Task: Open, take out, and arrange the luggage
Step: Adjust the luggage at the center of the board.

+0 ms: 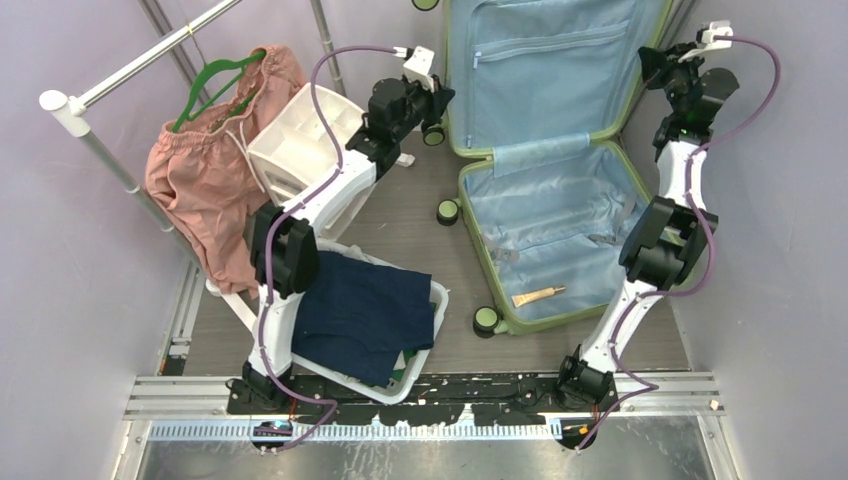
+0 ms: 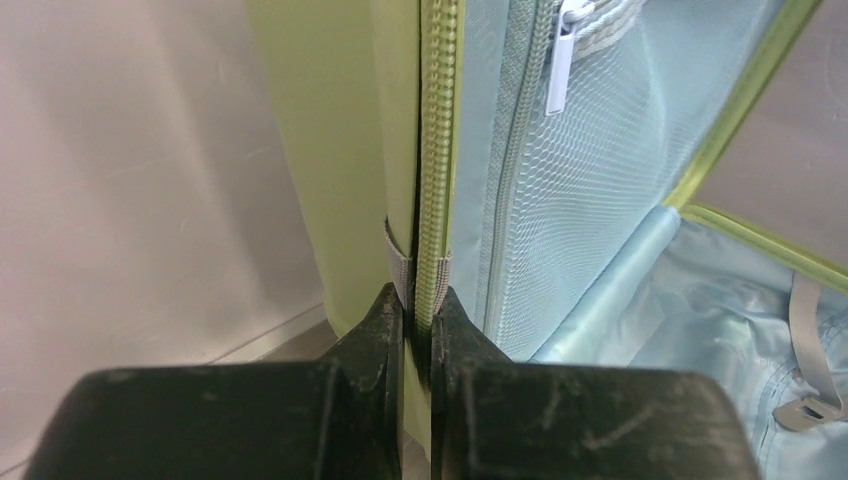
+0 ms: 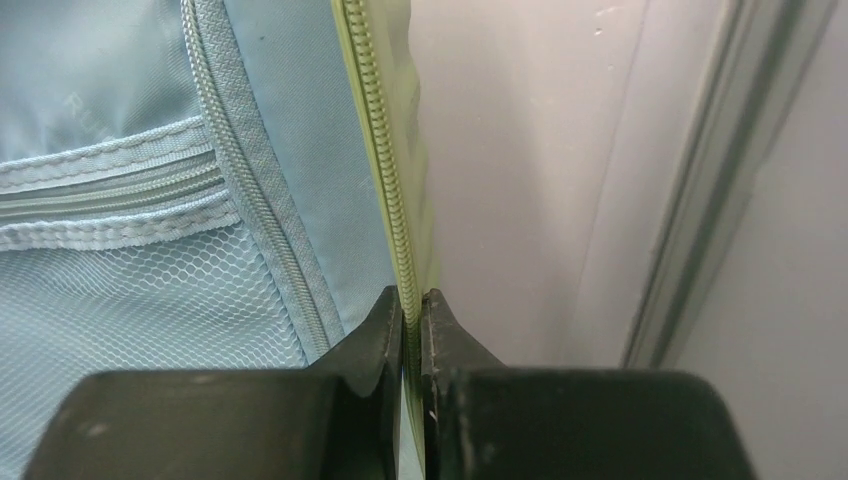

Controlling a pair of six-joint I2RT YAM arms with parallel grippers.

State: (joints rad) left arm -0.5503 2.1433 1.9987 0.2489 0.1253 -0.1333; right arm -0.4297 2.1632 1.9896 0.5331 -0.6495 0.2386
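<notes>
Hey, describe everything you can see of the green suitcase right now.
The luggage is a light-green hard-shell case, open at the right of the workspace, its lid half standing up at the back. Both halves are lined in pale blue fabric; the lid has a zipped mesh pocket. Dark-and-green wheels sit along its left side. A small tan object lies in the lower half. The left gripper and right gripper are shut on the lid's opposite zipper edges.

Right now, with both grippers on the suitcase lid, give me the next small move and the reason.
Probably pull back with both at once, a little, to tip the lid forward. The left gripper and right gripper each pinch its zipper rim on opposite sides, and a wall stands close behind it, so moving in step looks safest against twisting the luggage.
</notes>
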